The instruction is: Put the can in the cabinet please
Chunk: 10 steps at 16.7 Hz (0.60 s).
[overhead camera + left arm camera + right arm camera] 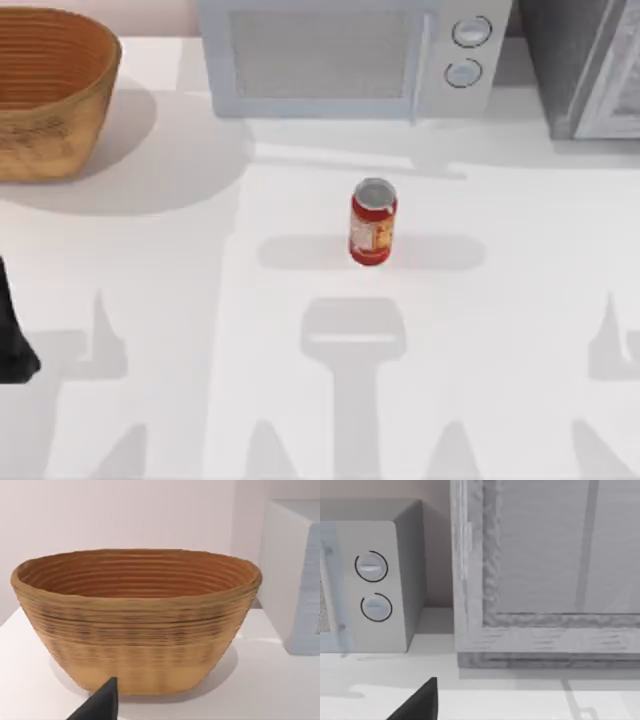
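Note:
The can [373, 223] is a small red cylinder with a silver top and a pale label. It stands upright near the middle of the white table, with nothing touching it. At the back right stands the cabinet [585, 65], dark grey with a pale white-framed door panel [550, 555] facing the right wrist camera. A dark part of my left gripper [100, 705] shows in the left wrist view, facing the basket. My left arm [12, 335] sits at the table's left edge. A dark part of my right gripper [420, 702] shows low in front of the cabinet.
A white microwave [340, 55] with two round knobs [468, 50] stands at the back middle, left of the cabinet. A woven brown basket [50, 90] sits at the back left. Open table surface [200, 300] surrounds the can.

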Available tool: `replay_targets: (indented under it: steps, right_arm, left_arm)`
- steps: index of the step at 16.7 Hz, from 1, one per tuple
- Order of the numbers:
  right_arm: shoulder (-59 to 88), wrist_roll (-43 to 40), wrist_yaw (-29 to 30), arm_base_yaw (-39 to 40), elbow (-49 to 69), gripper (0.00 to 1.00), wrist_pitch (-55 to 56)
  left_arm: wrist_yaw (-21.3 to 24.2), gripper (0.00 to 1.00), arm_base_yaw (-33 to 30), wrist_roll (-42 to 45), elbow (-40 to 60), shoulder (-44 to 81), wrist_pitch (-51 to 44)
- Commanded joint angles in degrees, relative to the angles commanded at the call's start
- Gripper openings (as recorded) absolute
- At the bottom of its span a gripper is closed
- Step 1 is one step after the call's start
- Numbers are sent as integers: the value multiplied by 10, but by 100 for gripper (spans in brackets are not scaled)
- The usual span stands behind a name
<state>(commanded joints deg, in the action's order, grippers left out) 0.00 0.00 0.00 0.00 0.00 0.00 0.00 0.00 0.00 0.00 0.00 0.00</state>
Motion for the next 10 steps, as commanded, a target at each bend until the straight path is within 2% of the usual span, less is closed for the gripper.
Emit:
replay_targets:
  steps: [5,10]
  right_arm:
    - [15,-2,5,-26,0,100,4]
    - [99,-1,32,-181,11,100,36]
  left_arm:
    - [0,100,0,0,0,0,0]
    - [0,100,0,0,0,0,0]
